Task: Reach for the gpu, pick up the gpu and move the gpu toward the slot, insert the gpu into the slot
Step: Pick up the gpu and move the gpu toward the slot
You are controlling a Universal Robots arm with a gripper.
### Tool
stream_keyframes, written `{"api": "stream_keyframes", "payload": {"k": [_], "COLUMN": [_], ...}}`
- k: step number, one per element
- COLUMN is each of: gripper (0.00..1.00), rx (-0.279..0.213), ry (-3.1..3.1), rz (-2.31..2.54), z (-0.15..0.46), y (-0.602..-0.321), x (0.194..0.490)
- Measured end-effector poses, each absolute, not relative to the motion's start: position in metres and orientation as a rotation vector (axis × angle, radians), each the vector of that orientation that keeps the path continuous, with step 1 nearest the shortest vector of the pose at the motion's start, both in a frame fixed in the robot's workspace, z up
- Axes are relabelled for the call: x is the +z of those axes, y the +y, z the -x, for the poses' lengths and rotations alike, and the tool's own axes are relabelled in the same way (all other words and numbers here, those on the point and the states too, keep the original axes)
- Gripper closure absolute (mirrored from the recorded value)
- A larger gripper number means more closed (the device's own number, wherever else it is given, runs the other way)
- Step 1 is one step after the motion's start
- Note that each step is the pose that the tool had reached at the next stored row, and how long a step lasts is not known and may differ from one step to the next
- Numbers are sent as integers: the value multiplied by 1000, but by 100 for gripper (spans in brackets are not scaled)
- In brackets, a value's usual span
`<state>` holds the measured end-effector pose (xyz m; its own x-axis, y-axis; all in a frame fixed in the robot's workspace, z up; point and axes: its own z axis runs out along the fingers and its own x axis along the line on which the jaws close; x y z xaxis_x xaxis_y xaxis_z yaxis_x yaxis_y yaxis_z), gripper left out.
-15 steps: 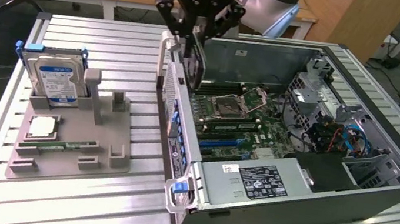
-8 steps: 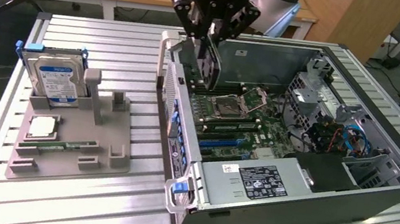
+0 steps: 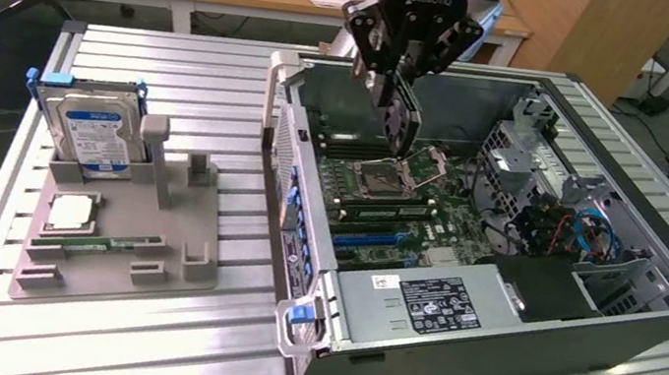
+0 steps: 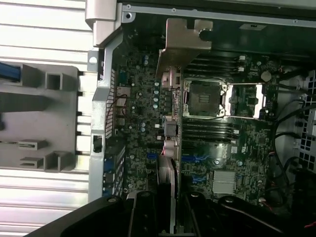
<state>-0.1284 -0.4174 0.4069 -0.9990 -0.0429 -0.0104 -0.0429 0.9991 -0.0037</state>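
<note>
One slatted metal table carries an open computer case and, at the exterior view's left, a gray holder with a hard drive standing in it. Over the case's motherboard hangs the tool, clamped on the gpu. The card is held on edge above the processor socket, not yet seated in the blue slot, which lies between the socket and the power supply.

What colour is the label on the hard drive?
Mostly blue; the hard drive label shows best in the exterior view.
</note>
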Motion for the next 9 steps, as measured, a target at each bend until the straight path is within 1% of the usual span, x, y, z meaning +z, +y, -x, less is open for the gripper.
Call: {"api": "stream_keyframes", "payload": {"k": [9], "gripper": [73], "rx": [-6], "ry": [3131], "rz": [33], "z": [112], "y": [-417], "x": [405]}}
